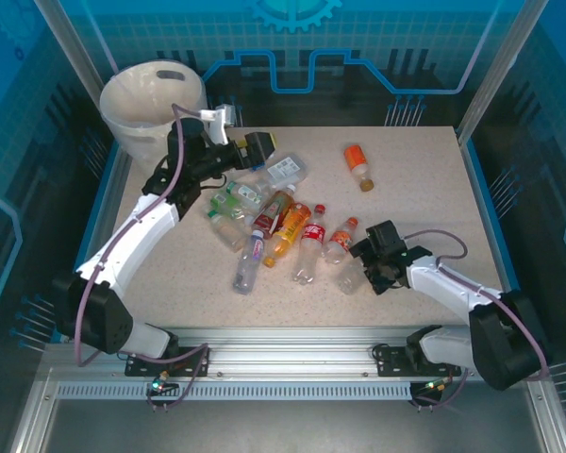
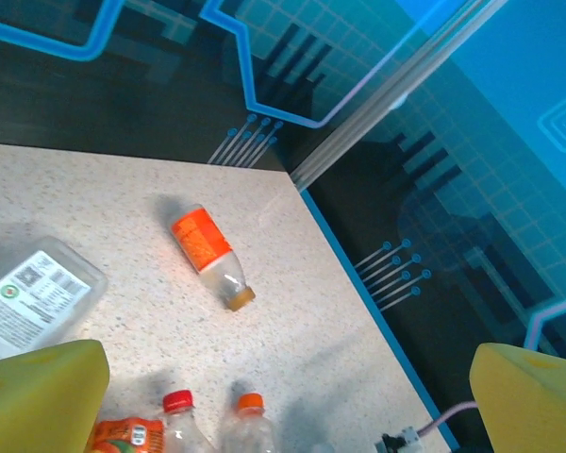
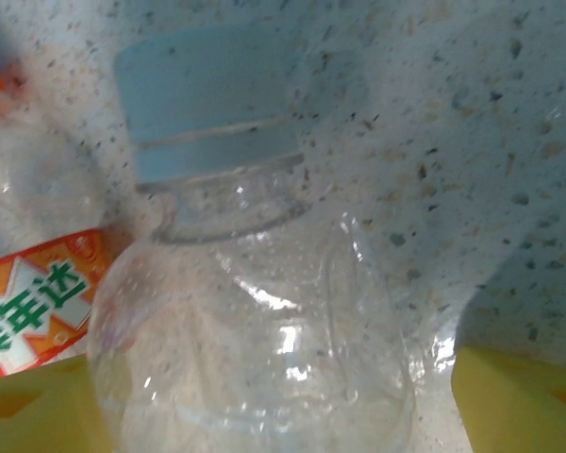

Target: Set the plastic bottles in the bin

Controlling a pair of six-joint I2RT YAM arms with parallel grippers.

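Danger sits on the right side at this moment. Right hand (image 1: 370,264) is down at the table (image 1: 424,189), its yellow fingers (image 3: 519,396) set either side of a clear bottle (image 3: 255,330) with a pale blue cap (image 3: 203,104). They straddle it, and I cannot tell whether the pads are biting. That bottle looks thin, empty and crumpled on one flank; my read is it could buckle and squirt out if squeezed near the shoulder. An orange-labelled bottle (image 3: 28,302) lies right against it, so a lift may drag that neighbour along or pinch it too.

Bigger worry: the bin (image 1: 123,104) stands at the far left corner, well apart from this hand, with the main pile (image 1: 274,217) in between. A long carry on a weak grip, and the bottle drops back among the others or rolls away.

Left hand (image 1: 261,147) hangs over the far end of the pile near the bin, fingers wide apart, nothing between them. Two arms working over one pile could clash. One orange bottle (image 2: 208,250) lies alone toward the far right, round enough to roll if nudged.
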